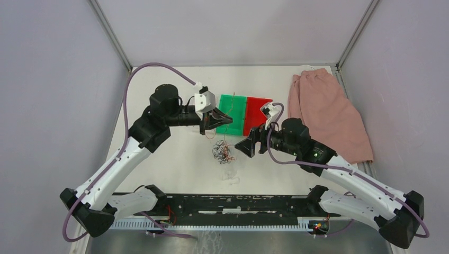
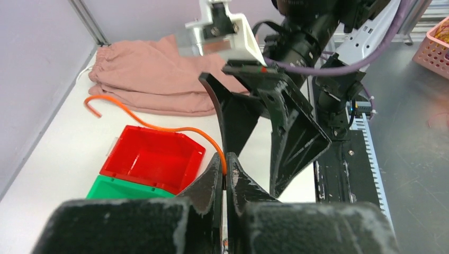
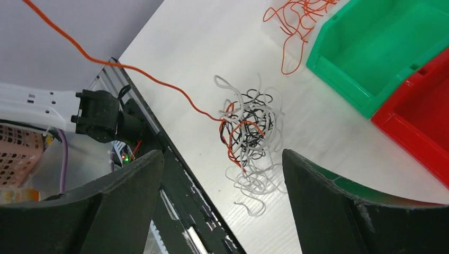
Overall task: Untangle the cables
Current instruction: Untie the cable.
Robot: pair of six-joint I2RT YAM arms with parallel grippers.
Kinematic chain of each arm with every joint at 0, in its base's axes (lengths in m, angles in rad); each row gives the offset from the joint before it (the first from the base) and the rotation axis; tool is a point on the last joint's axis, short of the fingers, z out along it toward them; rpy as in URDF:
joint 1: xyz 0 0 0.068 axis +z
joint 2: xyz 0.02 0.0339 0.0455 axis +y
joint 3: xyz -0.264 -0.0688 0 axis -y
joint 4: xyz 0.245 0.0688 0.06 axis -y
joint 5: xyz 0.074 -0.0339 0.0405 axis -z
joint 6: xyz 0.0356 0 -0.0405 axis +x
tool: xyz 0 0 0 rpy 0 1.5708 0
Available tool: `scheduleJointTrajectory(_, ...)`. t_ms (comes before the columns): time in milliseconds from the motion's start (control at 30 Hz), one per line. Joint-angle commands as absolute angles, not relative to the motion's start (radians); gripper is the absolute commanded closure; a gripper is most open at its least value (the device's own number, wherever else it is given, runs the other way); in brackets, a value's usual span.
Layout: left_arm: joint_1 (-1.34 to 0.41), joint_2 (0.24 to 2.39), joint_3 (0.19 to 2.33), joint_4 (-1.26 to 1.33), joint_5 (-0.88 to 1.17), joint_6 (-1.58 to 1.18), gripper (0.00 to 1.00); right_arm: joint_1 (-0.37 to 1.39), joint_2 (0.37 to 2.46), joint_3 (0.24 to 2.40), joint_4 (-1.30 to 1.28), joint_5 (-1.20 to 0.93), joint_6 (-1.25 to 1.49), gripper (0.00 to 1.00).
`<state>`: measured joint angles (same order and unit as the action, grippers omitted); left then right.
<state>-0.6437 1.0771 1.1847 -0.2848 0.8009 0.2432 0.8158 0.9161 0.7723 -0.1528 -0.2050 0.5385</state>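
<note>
Left tool [image 2: 225, 161], apparently lifted, pinches an orange cable [image 2: 169, 129].

A green bin [image 1: 236, 105] and a red bin [image 1: 254, 117] are set side by side, touching, on the far half of a white surface [image 1: 174, 159]. In the top view the green one is seen on the left. Both are open-topped with straight walls. A pink cloth [image 1: 325, 114] is laid loosely folded at the far right corner of the surface, near the red bin but apart from it, and a white drawstring [image 1: 306, 67] is seen at its far hem. The surface is enclosed by grey walls [image 1: 53, 79] and metal posts [image 1: 110, 33]. A black rail [image 1: 233, 203] is fixed along the near edge. A pink basket [image 2: 433, 45] is seen off the surface, beyond the rail, on grey metal.
</note>
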Motion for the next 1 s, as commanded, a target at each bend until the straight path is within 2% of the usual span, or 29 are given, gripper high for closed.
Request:
scheduleJointTrajectory(0,-0.649,1.089,1.272,-0.291,0.792,0.193,0.97,0.815,0.903,0.754,0.018,-0.29,0.447,0.11)
scheduleJointTrajectory(300,-0.649,1.109,1.338,-0.299,0.807,0.159,0.97,0.818,1.04,0.781,0.28,-0.45,0.483,0.19)
scheduleJointTrajectory(400,-0.648,1.109,1.356,-0.303,0.819,0.147,0.97,0.819,1.116,0.81,0.328,-0.464,0.529,0.27)
scheduleJointTrajectory(533,-0.649,1.112,1.387,-0.32,0.825,0.155,0.97,0.818,1.193,0.825,0.411,-0.503,0.611,0.46)
scheduleJointTrajectory(600,-0.649,1.116,1.407,-0.33,0.825,0.168,0.97,0.818,1.223,0.822,0.429,-0.519,0.649,0.51)
scheduleJointTrajectory(967,-0.649,1.177,1.584,-0.359,0.815,0.25,0.97,0.818,1.284,0.696,0.534,-0.512,0.743,0.53)
